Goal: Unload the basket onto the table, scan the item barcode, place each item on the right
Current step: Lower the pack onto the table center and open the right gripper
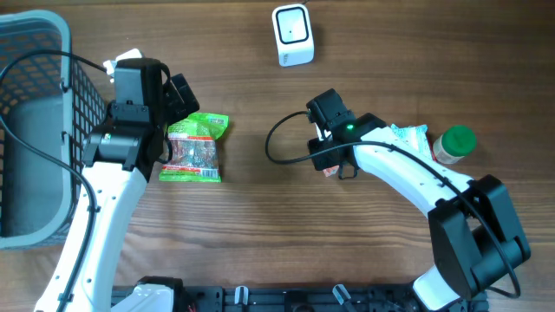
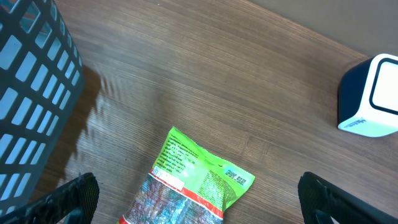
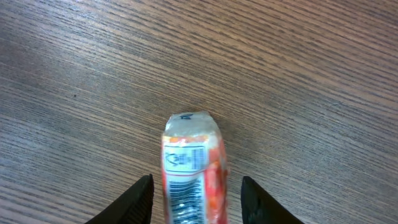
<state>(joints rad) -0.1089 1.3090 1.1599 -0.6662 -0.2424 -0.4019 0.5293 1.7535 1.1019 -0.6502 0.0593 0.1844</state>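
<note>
Orange-and-white packet (image 3: pixel 191 165), barcode face up, lying between the fingers of the right gripper (image 3: pixel 198 200) on the wooden table (image 1: pixel 251 225).

Fingertips (image 3: pixel 142 194) partway apart, one on each side of the packet, with a sliver of table showing at each tip. Cannot tell whether clamped lower down, out of frame. White scanner (image 1: pixel 292 35) well apart, at the far edge. Left gripper (image 2: pixel 199 194) spread wide over the top of a green snack bag (image 2: pixel 196 180), gripping nothing, just beside the grey basket (image 1: pixel 39 52). Green-lidded jar (image 1: pixel 455 143) near the right arm.
</note>
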